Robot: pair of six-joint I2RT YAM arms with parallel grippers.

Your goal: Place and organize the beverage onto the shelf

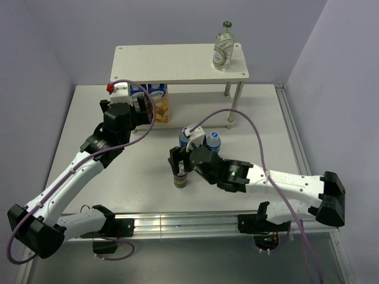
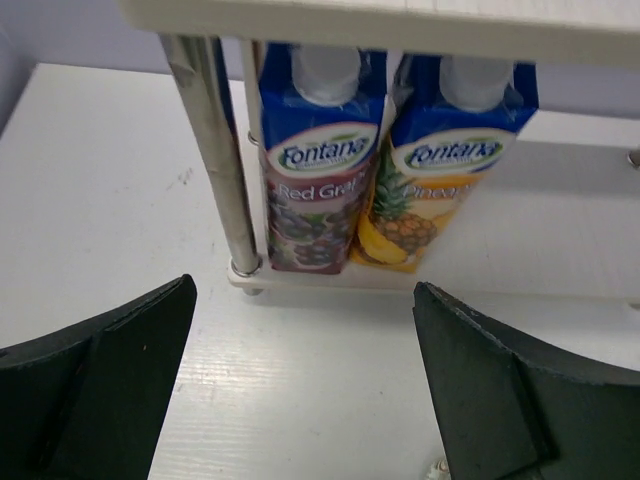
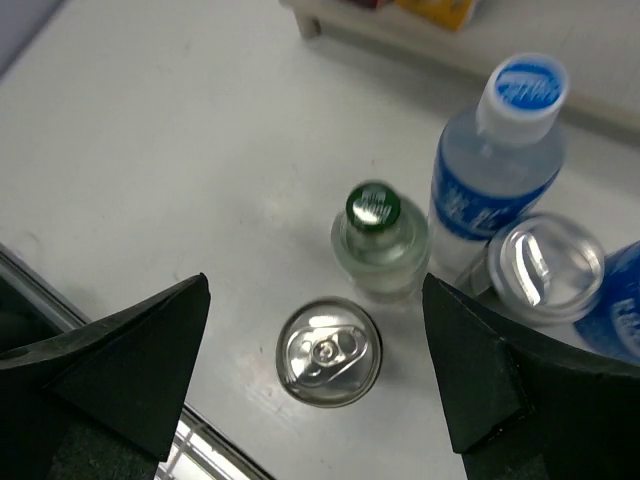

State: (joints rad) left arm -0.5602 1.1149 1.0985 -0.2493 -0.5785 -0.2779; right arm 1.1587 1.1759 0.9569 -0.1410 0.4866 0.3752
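Shelf (image 1: 177,62): two-tier, at far side of tabletop (image 1: 142,177).
Top tier: one green-capped glass bottle (image 1: 224,47), upright, right end.
Lower tier, left end: red grape carton (image 2: 315,160) and pineapple carton (image 2: 440,160), upright, side by side, touching.
Left claw (image 2: 305,320): released, empty, facing cartons, apart from them.
Right claw (image 3: 316,300): released, grasping nothing, above cluster on tabletop in front of shelf.
Cluster: can (image 3: 328,352), second glass bottle (image 3: 378,245), water bottle (image 3: 495,160), second can (image 3: 545,265). All upright, close together.
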